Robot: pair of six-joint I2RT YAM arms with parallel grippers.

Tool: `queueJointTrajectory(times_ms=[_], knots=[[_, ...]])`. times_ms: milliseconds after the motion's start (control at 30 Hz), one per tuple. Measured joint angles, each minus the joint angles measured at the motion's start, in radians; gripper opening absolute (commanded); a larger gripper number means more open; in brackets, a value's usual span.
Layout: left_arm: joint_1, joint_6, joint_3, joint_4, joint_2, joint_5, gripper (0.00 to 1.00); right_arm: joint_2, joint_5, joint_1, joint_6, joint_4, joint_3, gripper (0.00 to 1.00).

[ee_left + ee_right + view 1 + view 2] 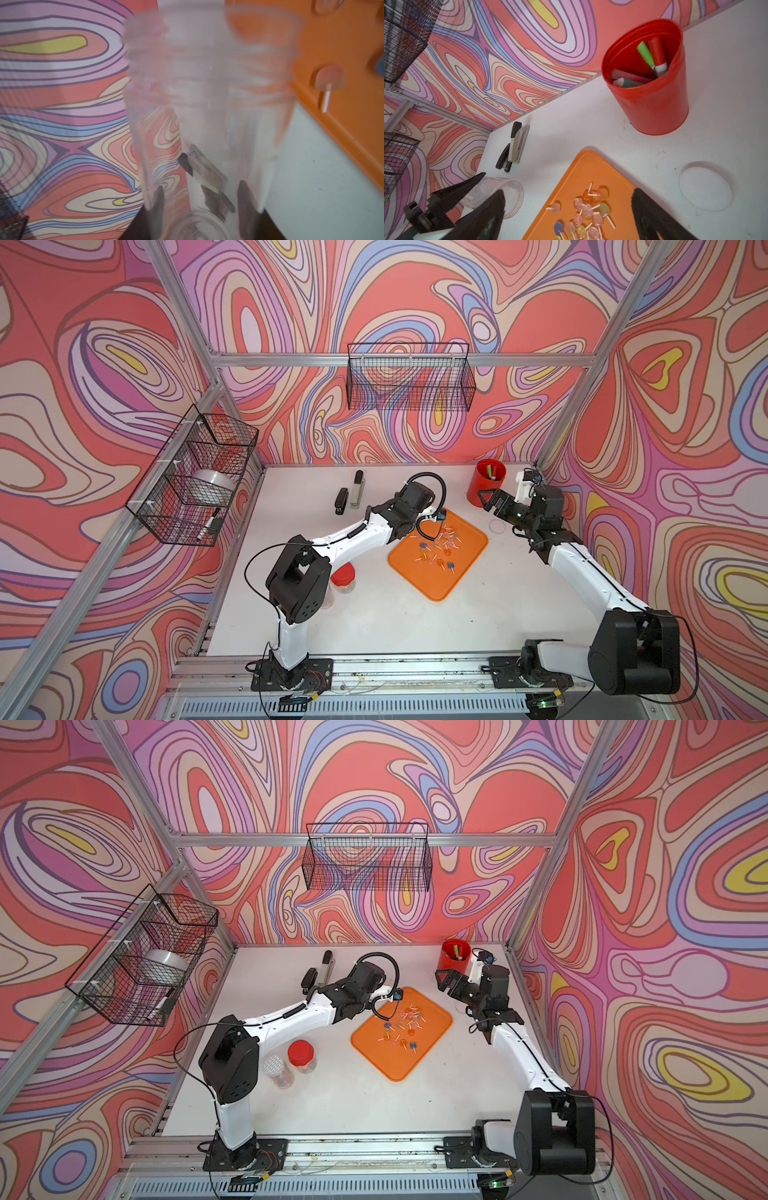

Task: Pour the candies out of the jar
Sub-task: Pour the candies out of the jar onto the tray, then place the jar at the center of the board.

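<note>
The left fingers (458,187) are clamped on the clear jar (500,193), which is tipped on its side with its mouth toward the orange tray (583,166), at the tray's edge. The right fingers (652,216) stand spread wide with nothing between them, near the red cup (652,108) of pens. The candies (587,212) lie scattered on the tray, on the white bench (374,614). Farther out, a clear lid (705,189) lies flat, and two staplers (515,147) lie by the back wall.
</note>
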Motion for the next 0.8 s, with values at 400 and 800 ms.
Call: queueJointTrajectory(times_ms=[400, 800], knots=[[0.143, -0.625, -0.13, -0.034, -0.234, 0.454, 0.0, 0.113, -0.315, 0.017, 0.057, 0.129, 0.069, 0.76], [0.172, -0.85, -0.245, 0.072, -0.286, 0.756, 0.0, 0.202, -0.369, 0.276, 0.06, 0.178, 0.178, 0.8]])
